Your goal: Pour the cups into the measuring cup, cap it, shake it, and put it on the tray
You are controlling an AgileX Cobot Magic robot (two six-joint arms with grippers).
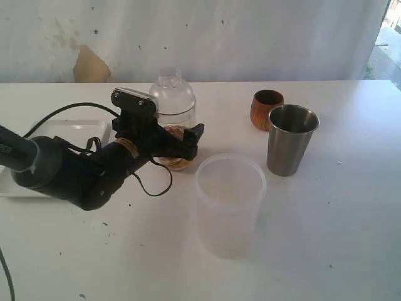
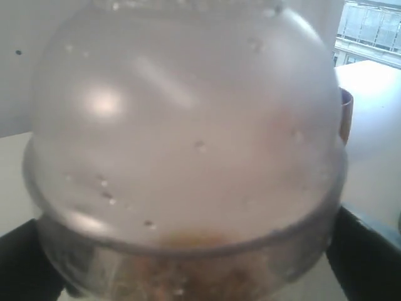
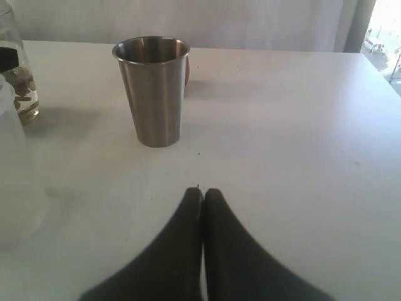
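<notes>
Measuring cup (image 1: pixel 172 103) upright, capped

Clear plastic under a domed cap (image 1: pixel 170 80), brownish contents (image 1: pixel 174 162) at its base, it stood on the table (image 1: pixel 326 238) near the tray (image 1: pixel 75 128), long axis vertical. Left gripper (image 1: pixel 175 144) straddled it, fingers released; right gripper (image 3: pixel 202 195) was clenched empty.

Softly shiny steel tumbler (image 1: pixel 292 141); at its 11 o'clock, a glossy brown wooden cup (image 1: pixel 265 110); matt frosted plastic container (image 1: pixel 230 207) (translucent); clear smooth plastic measuring cup (image 1: pixel 173 100).
</notes>
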